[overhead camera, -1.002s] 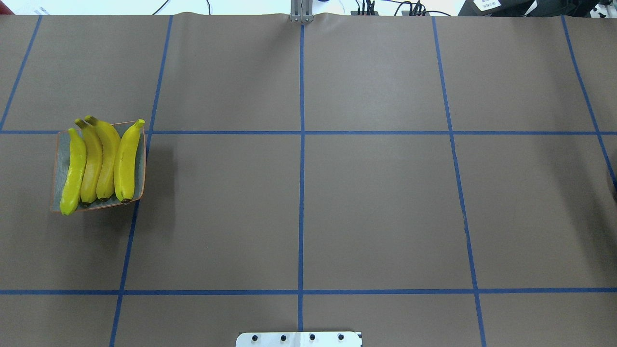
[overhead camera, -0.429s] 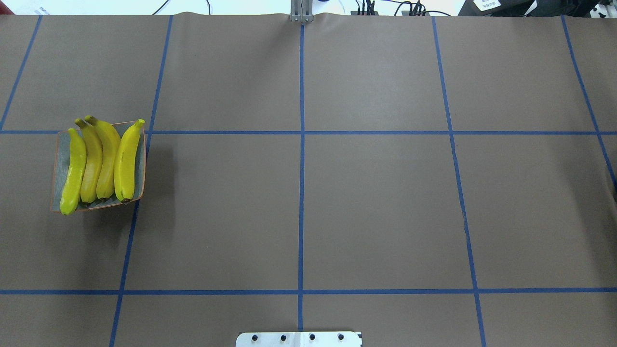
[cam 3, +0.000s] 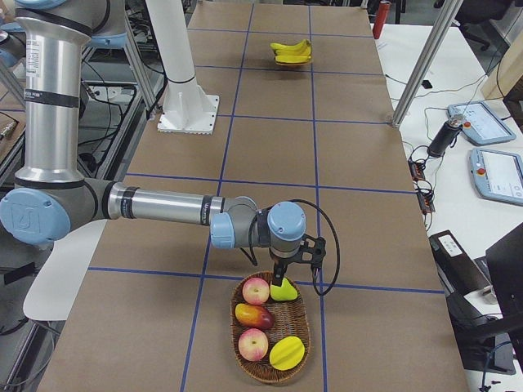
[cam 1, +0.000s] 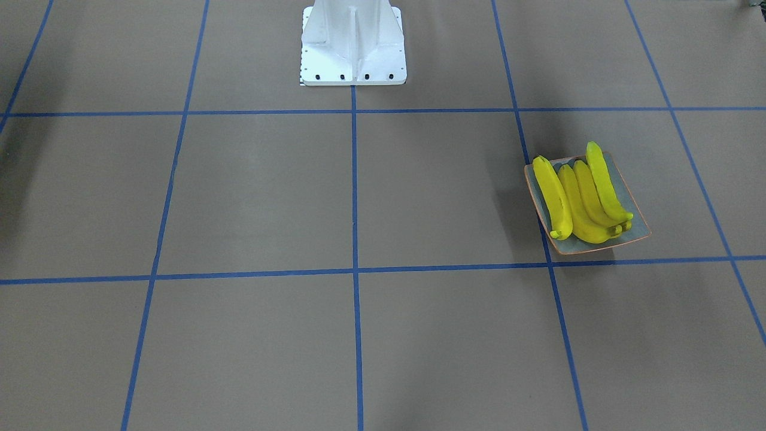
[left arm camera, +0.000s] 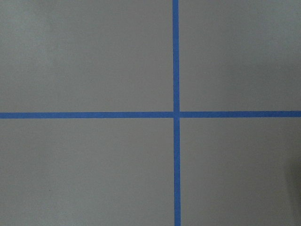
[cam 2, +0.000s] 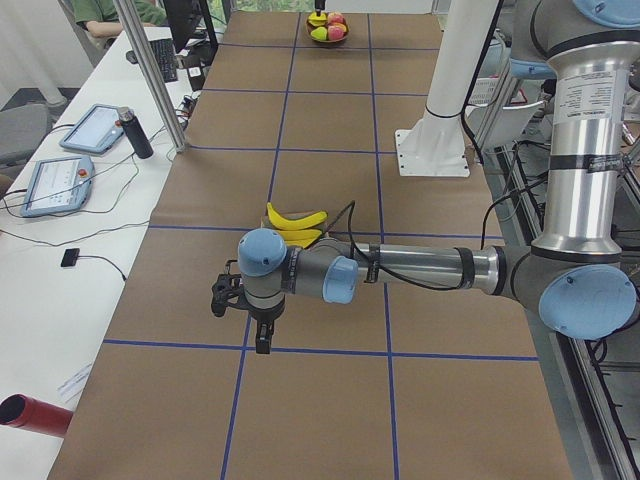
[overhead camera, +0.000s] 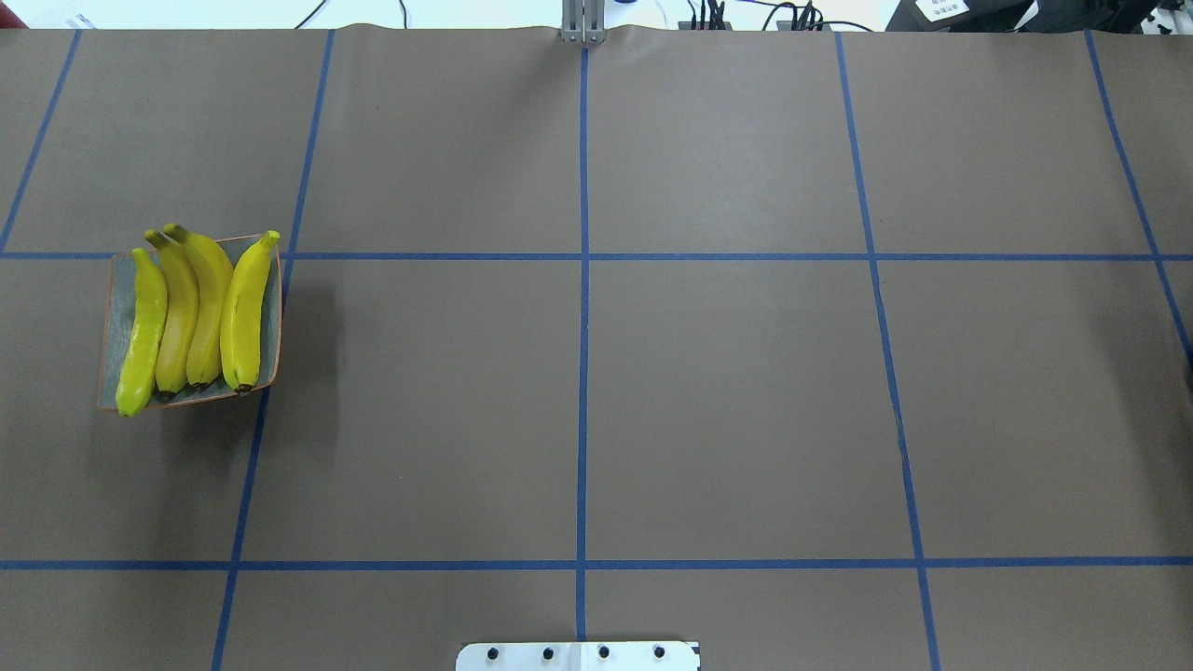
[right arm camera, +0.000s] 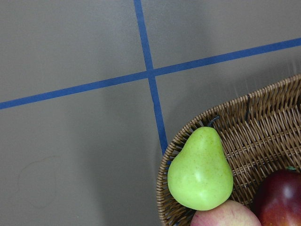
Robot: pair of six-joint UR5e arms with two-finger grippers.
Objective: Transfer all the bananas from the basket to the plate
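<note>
Several yellow bananas [overhead camera: 191, 312] [cam 1: 583, 200] lie side by side on the grey-blue plate [overhead camera: 272, 326] [cam 1: 637, 224], on my left half of the table. The wicker basket [cam 3: 304, 322] [right arm camera: 263, 127] sits at the table's right end and holds a green pear [right arm camera: 200, 172], red apples and other fruit; I see no banana in it. My right gripper [cam 3: 282, 273] hangs over the basket's end nearest the table's middle. My left gripper [cam 2: 262, 340] hovers above bare table, just short of the bananas [cam 2: 296, 220]. Both show only in the side views, and both are open.
The white robot pedestal [cam 1: 353, 48] stands at the table's middle, on the robot's edge. Blue tape lines [left arm camera: 176, 114] cross the brown cover. A side bench holds tablets [cam 2: 58, 182], a red cylinder [cam 2: 30, 415] and cables. A seated person [cam 2: 110, 10] shows at the far corner.
In the overhead view a dark shape at the right edge has drawn back almost out of frame. The bananas and the plate have not moved.
</note>
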